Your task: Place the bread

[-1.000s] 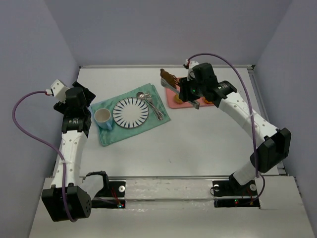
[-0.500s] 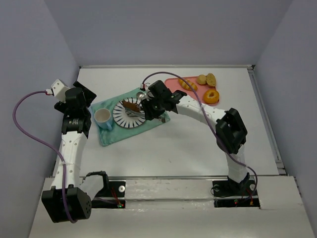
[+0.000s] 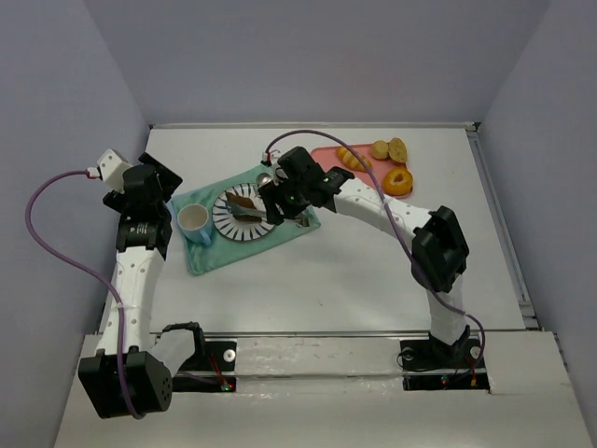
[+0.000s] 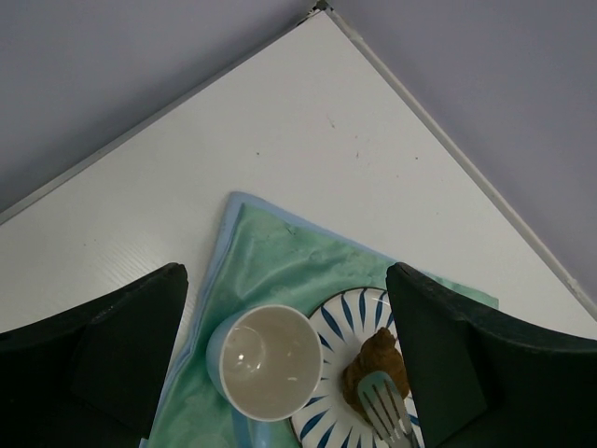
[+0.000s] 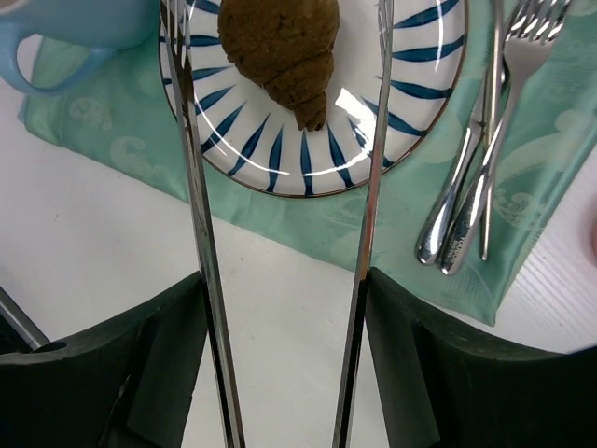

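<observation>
A brown croissant, the bread (image 3: 244, 200), lies on the blue-striped white plate (image 3: 224, 222) on the green mat (image 3: 216, 252). It shows in the right wrist view (image 5: 280, 47) and the left wrist view (image 4: 378, 362). My right gripper (image 3: 282, 198) is shut on metal tongs (image 5: 196, 187). The tong blades stand apart on either side of the bread and do not pinch it. One blade tip shows in the left wrist view (image 4: 384, 399). My left gripper (image 4: 284, 275) is open and empty, above the mat's left end near the cup (image 4: 266, 362).
A light-blue cup (image 3: 193, 220) stands on the mat left of the plate. Cutlery (image 5: 476, 187) lies on the mat right of the plate. A pink tray (image 3: 326, 155) at the back right holds several rolls and a doughnut (image 3: 398, 180).
The right arm carried the bread from the pink tray across to the plate. The tongs have since spread, and the bread rests on the plate. The left arm has not moved.
</observation>
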You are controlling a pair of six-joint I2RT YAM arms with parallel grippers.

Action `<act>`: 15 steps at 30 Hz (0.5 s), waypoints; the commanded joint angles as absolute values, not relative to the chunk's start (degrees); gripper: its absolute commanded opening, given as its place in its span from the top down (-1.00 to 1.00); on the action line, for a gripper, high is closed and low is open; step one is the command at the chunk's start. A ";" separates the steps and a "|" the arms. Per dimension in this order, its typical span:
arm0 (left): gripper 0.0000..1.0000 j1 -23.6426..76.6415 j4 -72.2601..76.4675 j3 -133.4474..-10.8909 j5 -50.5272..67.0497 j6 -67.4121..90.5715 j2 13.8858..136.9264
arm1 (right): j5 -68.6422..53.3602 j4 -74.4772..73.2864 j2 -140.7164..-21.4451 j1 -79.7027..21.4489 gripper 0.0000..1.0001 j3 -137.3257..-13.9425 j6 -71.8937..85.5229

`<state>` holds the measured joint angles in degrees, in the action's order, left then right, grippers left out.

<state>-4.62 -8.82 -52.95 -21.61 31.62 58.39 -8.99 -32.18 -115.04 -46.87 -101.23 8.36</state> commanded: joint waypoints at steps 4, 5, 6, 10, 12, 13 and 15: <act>-0.98 -5.01 -6.50 -52.38 -22.32 31.38 56.51 | 8.83 -30.59 -106.09 -47.11 -0.34 -103.02 13.08; -0.98 -4.92 -6.50 -52.38 -22.41 31.46 56.43 | 10.62 -30.67 -105.30 -47.11 -0.32 -102.31 13.97; -0.98 -4.92 -6.59 -52.30 -22.33 31.64 56.51 | 11.68 -30.67 -104.34 -46.07 -0.31 -101.43 14.93; -0.98 -5.01 -6.50 -52.29 -22.41 31.64 56.86 | 13.97 -30.67 -98.02 -38.09 -0.22 -95.11 19.50; -0.98 -4.92 -6.59 -52.38 -22.50 31.55 57.04 | 13.63 -31.72 -96.69 -34.91 -0.23 -90.98 20.56; -0.98 -4.92 -6.59 -52.47 -22.50 31.64 57.13 | 13.62 -31.90 -96.07 -33.59 -0.23 -89.66 20.83; -0.98 -4.92 -6.59 -52.47 -22.76 31.64 57.04 | 14.15 -32.95 -94.84 -30.60 -0.25 -87.37 21.18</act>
